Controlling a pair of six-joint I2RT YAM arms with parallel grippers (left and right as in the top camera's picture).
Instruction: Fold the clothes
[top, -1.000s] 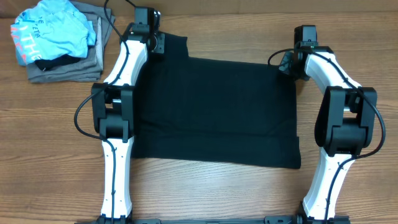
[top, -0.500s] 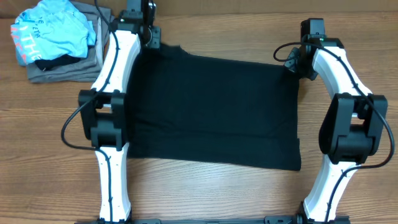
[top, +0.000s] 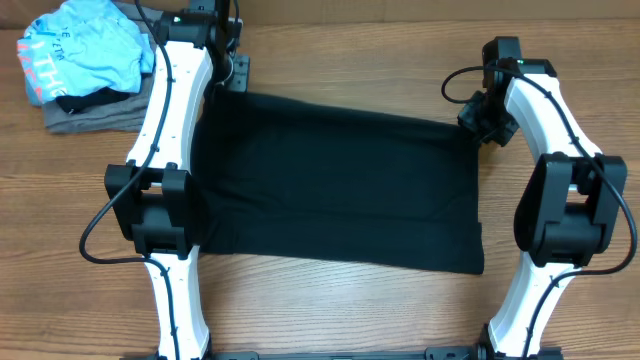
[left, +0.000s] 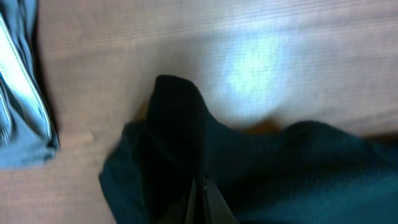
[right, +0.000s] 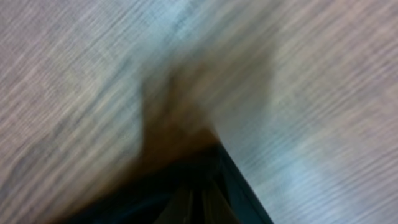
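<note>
A black garment (top: 335, 180) lies spread flat across the middle of the wooden table. My left gripper (top: 232, 76) is at its far left corner, shut on the black cloth (left: 186, 143); the fingertips (left: 200, 186) pinch a raised fold. My right gripper (top: 480, 125) is at the far right corner, shut on the black cloth (right: 186, 186); its view is blurred and shows the corner edge over the wood.
A pile of folded clothes (top: 95, 65) with a light blue shirt on top and grey ones under it sits at the far left corner of the table. Its grey edge shows in the left wrist view (left: 22, 112). Both arm bases stand at the near edge.
My left gripper has moved left and nearer with the garment's corner, stretching it. My right gripper has moved slightly nearer and right with its corner.
</note>
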